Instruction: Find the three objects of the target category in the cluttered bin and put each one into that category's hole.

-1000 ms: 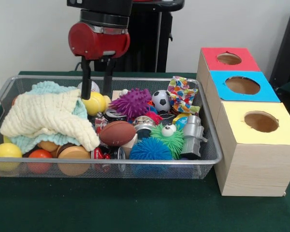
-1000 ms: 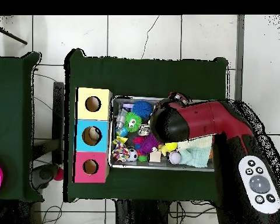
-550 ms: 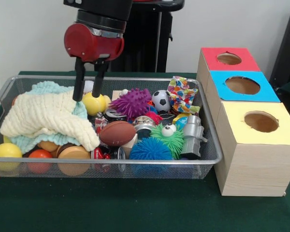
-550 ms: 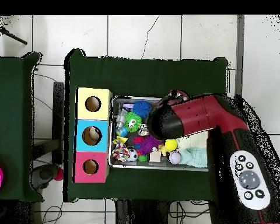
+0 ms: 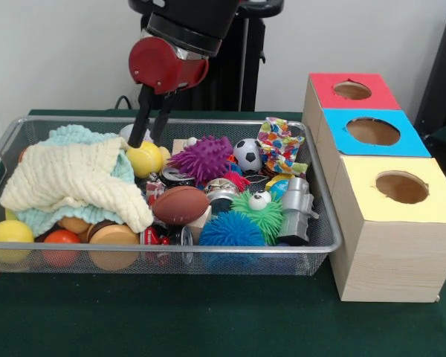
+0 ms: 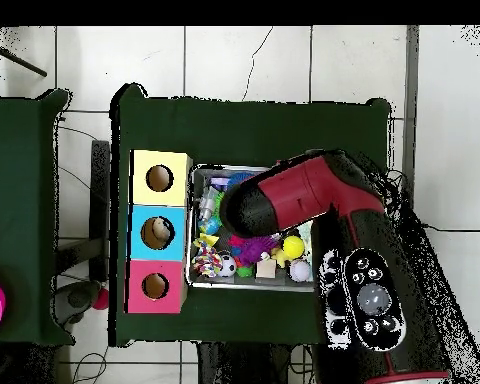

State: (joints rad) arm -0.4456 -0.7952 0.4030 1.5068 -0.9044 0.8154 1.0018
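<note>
Front view: we see our gripper (image 5: 149,137) with fingers parted, empty, tilted over the wire bin (image 5: 323,230) at its 11 o'clock, tips just beside the yellow ball (image 5: 144,158). Purple spiky ball (image 5: 206,158) and brown football (image 5: 180,204) lie near the bin's centre.

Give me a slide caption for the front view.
Open gripper tilted over a yellow ball in the cluttered bin, beside three boxes.

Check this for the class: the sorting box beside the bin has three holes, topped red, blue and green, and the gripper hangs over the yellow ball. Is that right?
One colour is wrong. The front view shows the sorting box topped red, blue and yellow, not green. The rest stands: three holes, and the gripper hangs over the yellow ball in the bin.
</note>
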